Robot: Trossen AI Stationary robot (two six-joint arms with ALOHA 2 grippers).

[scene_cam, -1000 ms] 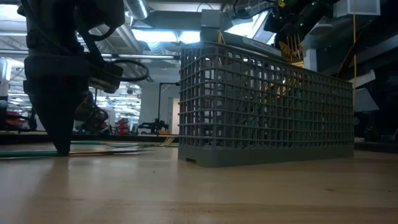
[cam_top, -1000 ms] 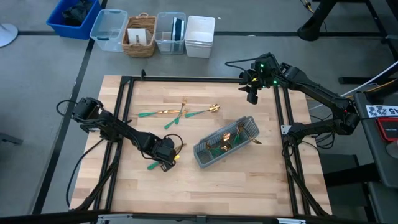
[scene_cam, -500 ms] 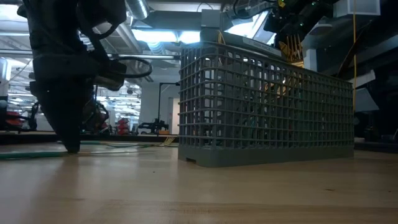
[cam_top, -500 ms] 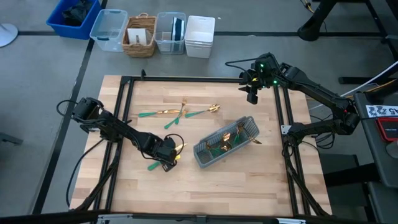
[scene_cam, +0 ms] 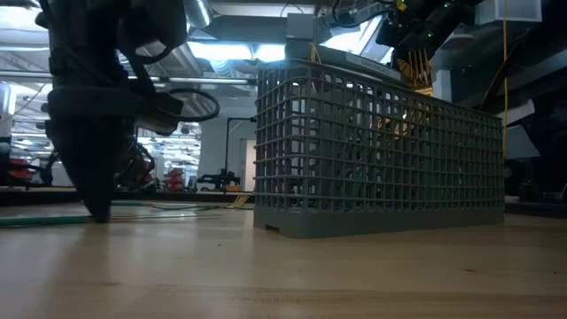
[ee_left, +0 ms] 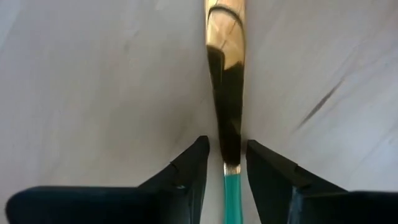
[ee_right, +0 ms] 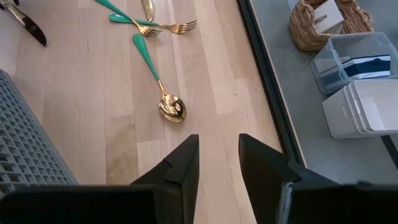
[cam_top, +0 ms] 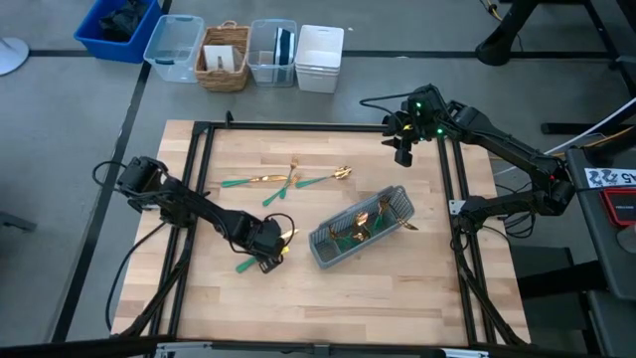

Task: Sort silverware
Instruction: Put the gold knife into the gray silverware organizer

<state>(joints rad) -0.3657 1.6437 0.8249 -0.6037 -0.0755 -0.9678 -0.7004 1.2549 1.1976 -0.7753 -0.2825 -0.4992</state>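
A piece of silverware [cam_top: 260, 257] with a long gold head and a teal handle [cam_top: 244, 265] lies flat on the table, left of the grey caddy [cam_top: 363, 227]. My left gripper [cam_top: 268, 249] is down on it, its fingers reaching the table in the low view [scene_cam: 96, 208]. The caddy holds several pieces. A spoon [ee_right: 171, 109] and two forks [ee_right: 180, 26] lie on the far half of the table. My right gripper [cam_top: 402, 149] hangs open above the table's far right corner and touches nothing. My left gripper [ee_left: 227, 155] is open astride the piece's neck [ee_left: 227, 149], where the gold head meets the teal handle. It lies unpinched between the two fingertips [ee_left: 196, 162], which come from above, pointing down, and lie across it. The piece lies flat on the table.
A black frame rail [cam_top: 204, 169] runs round the tabletop. Beyond the far edge stand a blue bin [cam_top: 117, 25], clear boxes [cam_top: 174, 45], a wicker basket [cam_top: 224, 55] and a white box [cam_top: 320, 58]. One gold piece [cam_top: 409, 227] sticks out at the caddy's right end.
My left gripper has shifted slightly toward the caddy while staying low at the table. The right arm has kept still.
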